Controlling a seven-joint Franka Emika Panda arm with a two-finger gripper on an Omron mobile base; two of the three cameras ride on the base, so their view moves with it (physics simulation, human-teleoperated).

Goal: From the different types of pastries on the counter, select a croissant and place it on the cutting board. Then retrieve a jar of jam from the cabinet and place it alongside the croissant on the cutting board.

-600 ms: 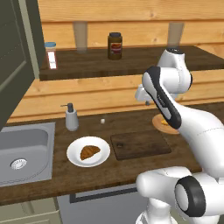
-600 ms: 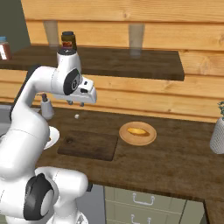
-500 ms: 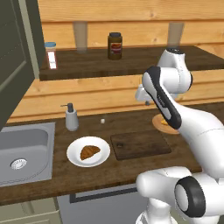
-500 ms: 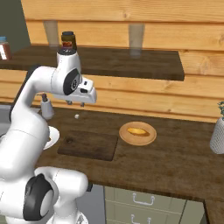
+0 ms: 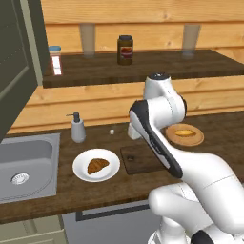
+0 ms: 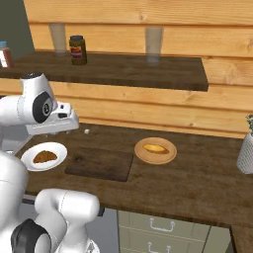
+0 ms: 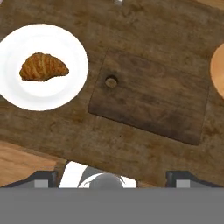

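The croissant (image 5: pixel 97 166) (image 6: pixel 44 157) (image 7: pixel 43 67) is golden-brown and lies on a round white plate (image 5: pixel 81 172) on the dark wooden counter (image 5: pixel 109 188). Just right of the plate lies the bare dark cutting board (image 7: pixel 153 98) (image 6: pixel 101 164) (image 5: pixel 138 161). The other pastry (image 5: pixel 184 133) (image 6: pixel 155 148), yellow-orange, rests on a tan round plate beyond the board. My gripper (image 7: pixel 111 179) hangs open high above the board's left part, its fingertips (image 7: pixel 41 179) set wide apart and holding nothing. The olive-grey cabinet (image 5: pixel 14 62) stands at the far left with its inside hidden. The jar of jam is on the plank shelf.
A steel sink (image 5: pixel 24 162) and a soap dispenser (image 5: pixel 77 127) sit left of the white plate. The plank shelf (image 5: pixel 143 69) above carries a brown jar (image 5: pixel 125 49), two glasses and a small blue-lidded bottle (image 5: pixel 55 59). A pale vase (image 6: pixel 245 150) stands at the counter's right.
The arm has swung left and lower, bringing the hand from beside the tan plate to above the board's left side. The pastries and board have not moved.
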